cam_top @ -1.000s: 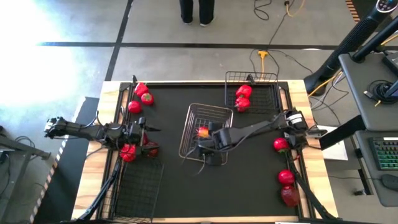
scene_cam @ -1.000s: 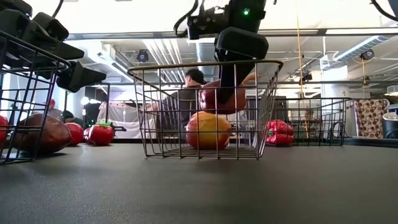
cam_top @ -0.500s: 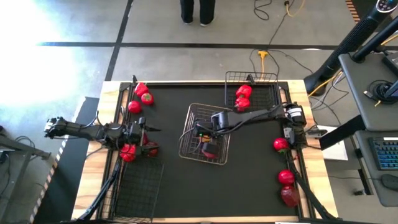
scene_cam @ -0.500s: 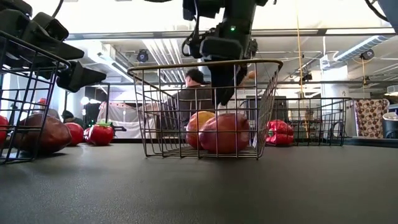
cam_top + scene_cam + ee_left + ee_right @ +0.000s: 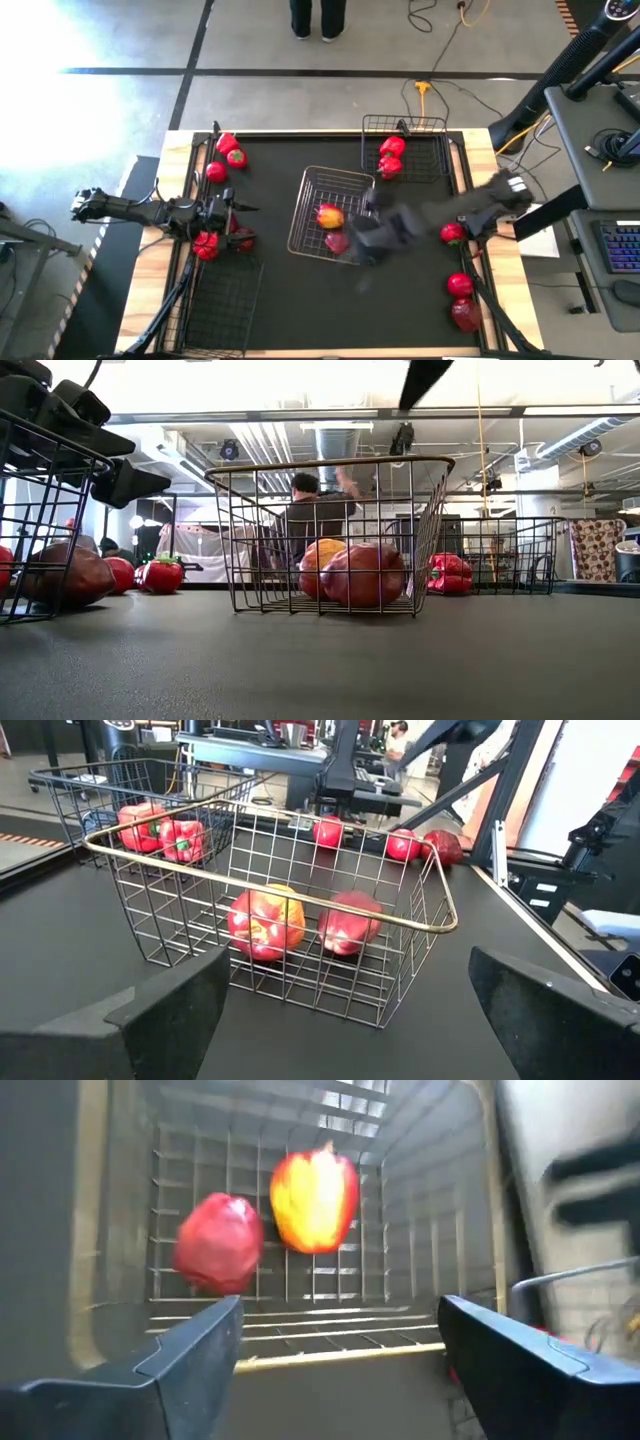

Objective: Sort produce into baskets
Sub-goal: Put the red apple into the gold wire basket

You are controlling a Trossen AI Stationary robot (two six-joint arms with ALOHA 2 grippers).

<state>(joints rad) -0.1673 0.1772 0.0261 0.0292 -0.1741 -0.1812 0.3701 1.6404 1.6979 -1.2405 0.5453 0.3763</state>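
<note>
Released, the dark red apple [image 5: 337, 242] now lies in the silvery basket [image 5: 307, 196] beside the yellow-red apple [image 5: 329, 215].

My right hand [image 5: 375, 240] has pulled back past the basket's rim, fingers spread wide and empty; my left hand [image 5: 232, 214] waits open by the table's left edge.

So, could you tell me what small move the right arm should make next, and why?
Probably swing toward the loose apple at the table's right edge. The right gripper is open and empty beside the silver basket, where the dark red apple and yellow-red apple already lie. The left gripper waits, open, at the table's left side.
</note>
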